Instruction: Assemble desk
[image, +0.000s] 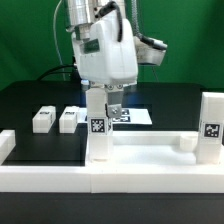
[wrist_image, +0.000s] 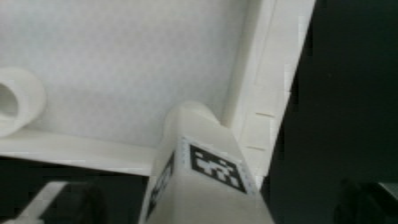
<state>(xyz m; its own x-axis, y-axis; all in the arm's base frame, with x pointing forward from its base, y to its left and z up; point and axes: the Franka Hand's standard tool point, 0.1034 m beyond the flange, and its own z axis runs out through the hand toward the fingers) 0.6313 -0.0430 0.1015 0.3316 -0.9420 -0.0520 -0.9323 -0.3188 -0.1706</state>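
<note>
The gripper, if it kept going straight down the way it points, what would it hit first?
Most likely the upright leg directly beneath the gripper. The jaws stand open just above it, and below lies the tabletop panel. Depth is hard to judge.

A green wall (image: 30, 40) stands behind the scene. Below it spreads a black counter (image: 40, 95), evenly lit. Low white border rails (image: 150, 178) frame its near edge.
</note>
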